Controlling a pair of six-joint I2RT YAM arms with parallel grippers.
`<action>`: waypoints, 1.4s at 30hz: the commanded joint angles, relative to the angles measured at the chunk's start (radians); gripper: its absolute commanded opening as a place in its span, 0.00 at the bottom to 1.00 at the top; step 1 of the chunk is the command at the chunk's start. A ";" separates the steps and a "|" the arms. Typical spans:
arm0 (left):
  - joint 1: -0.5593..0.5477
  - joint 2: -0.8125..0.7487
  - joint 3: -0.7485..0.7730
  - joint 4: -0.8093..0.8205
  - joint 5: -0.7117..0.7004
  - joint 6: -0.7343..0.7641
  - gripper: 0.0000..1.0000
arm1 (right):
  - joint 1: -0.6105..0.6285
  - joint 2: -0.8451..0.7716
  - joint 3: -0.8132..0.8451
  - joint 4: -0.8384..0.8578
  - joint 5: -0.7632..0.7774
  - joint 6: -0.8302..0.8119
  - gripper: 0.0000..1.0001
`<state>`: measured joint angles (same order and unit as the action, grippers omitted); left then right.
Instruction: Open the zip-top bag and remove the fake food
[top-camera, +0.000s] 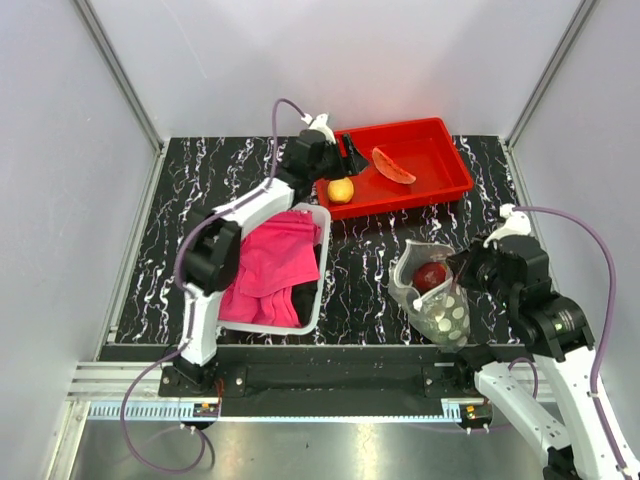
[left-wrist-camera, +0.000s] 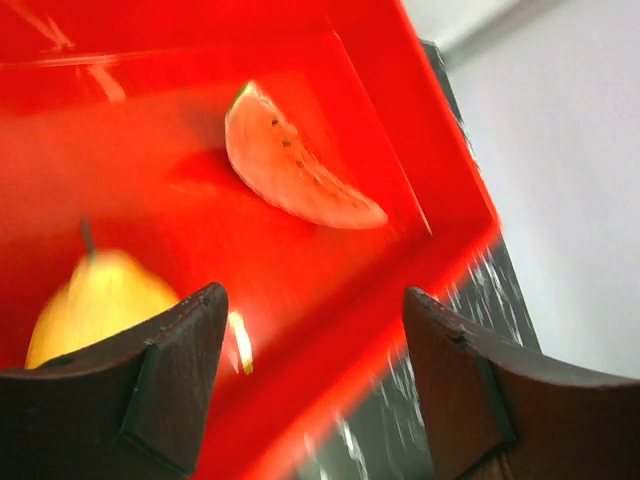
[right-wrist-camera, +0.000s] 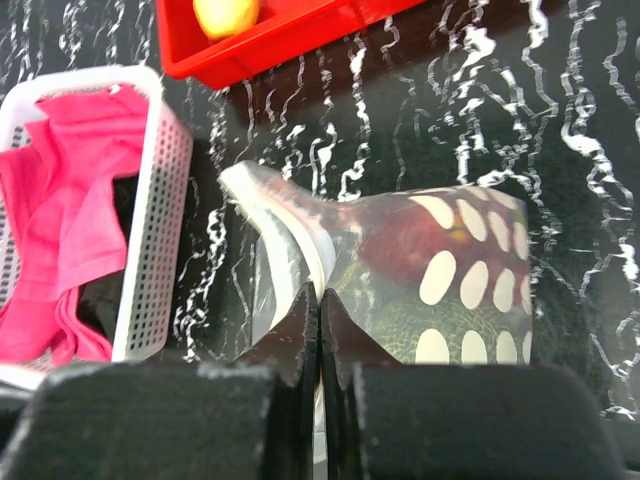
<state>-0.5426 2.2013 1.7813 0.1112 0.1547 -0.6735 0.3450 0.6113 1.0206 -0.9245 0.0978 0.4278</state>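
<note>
Zip-top bag (right-wrist-camera: 450, 290) rim pinched in right end effector (right-wrist-camera: 320, 302), left end effector (left-wrist-camera: 315, 297) wide, empty

Left fingers (left-wrist-camera: 170, 390) spread, right fingers (right-wrist-camera: 290, 340) pinched together

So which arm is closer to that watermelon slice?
Left. The left arm reaches over the red tray, its open jaws just beside the watermelon slice. The right arm is far off at the table's near side, jaws shut on the zip-top bag.

Lab test booth: white panels (top-camera: 60, 200), aluminium framing (top-camera: 120, 75), marbled tabletop (top-camera: 370, 262)
</note>
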 joint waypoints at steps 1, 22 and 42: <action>-0.029 -0.355 -0.196 -0.073 0.120 0.077 0.71 | 0.003 0.021 0.021 0.085 -0.070 0.014 0.00; -0.480 -0.546 -0.362 -0.357 0.030 0.178 0.28 | 0.005 0.088 -0.024 0.225 -0.307 0.071 0.00; -0.846 -0.752 -0.482 -0.338 -0.709 0.220 0.25 | 0.003 0.099 -0.019 0.223 -0.334 0.095 0.00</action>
<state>-1.3754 1.4101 1.2774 -0.2577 -0.4294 -0.4488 0.3450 0.7189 0.9794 -0.7589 -0.2047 0.5064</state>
